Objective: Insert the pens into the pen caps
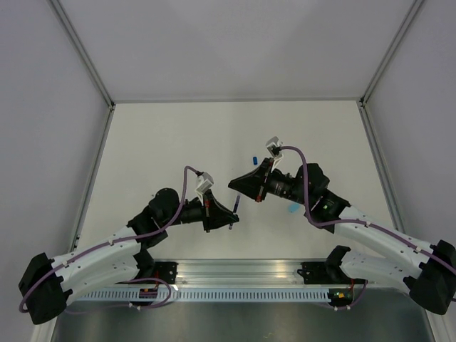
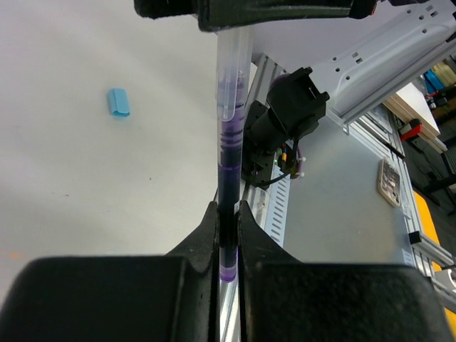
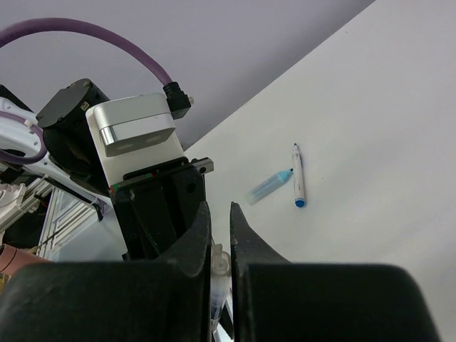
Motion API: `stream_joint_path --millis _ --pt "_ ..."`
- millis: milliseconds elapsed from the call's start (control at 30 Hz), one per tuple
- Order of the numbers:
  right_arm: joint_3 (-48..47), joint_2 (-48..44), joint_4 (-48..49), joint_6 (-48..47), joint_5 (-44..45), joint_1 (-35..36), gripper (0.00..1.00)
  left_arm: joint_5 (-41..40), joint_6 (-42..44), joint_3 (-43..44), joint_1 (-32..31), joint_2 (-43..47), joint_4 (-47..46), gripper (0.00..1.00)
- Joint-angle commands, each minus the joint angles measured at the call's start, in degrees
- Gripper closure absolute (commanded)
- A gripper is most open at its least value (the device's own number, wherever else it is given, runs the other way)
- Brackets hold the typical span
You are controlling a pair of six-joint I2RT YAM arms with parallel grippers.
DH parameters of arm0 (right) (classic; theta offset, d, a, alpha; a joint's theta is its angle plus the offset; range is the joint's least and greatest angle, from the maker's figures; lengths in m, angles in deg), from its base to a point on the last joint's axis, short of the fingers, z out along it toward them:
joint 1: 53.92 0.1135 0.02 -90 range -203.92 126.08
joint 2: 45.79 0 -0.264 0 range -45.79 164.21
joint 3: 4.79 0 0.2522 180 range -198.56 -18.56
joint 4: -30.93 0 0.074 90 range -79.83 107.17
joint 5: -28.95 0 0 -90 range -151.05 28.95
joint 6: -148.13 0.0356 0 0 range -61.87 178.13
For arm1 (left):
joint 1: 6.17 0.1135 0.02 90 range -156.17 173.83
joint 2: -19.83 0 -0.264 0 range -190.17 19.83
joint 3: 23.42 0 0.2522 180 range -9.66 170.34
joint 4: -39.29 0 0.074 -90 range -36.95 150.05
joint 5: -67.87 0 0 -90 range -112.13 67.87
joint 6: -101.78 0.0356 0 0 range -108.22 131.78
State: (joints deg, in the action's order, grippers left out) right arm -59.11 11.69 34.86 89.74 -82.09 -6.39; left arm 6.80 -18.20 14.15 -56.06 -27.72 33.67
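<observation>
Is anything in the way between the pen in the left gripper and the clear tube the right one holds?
Nothing visible does. The left gripper is shut on the dark pen, and its upper end already sits inside the clear tube held by the right gripper.

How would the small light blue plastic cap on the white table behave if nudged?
The light blue cap looks tiny, so it is probably very light. Lying on its side on the smooth white table, it may skid or roll.
</observation>
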Motion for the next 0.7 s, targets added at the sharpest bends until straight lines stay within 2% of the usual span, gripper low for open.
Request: stream_joint_path --millis 0,200,367,500,667 --pt "2.8 0.6 -2.0 -0.1 -2.5 1.0 1.00 -8.9 -1.0 5.9 1.1 3.3 -4.3 0.98" --pt "4.7 2.1 0.8 1.7 -3.1 2.2 1.00 -10.2 -1.4 7.9 1.1 2.1 -4.7 0.98" --pt "7.8 2.7 3.0 3.4 -2.9 3.9 1.00 -10.9 -3.2 6.3 1.1 1.1 -10.4 0.98" --pt "14.1 2.6 10.0 6.4 -1.3 7.0 1.00 -12.8 -4.0 3.9 1.1 2.5 -13.1 0.98" --pt "15.9 1.8 8.8 5.5 0.2 9.3 1.00 -15.0 -3.6 2.8 1.1 2.6 -13.6 0.98"
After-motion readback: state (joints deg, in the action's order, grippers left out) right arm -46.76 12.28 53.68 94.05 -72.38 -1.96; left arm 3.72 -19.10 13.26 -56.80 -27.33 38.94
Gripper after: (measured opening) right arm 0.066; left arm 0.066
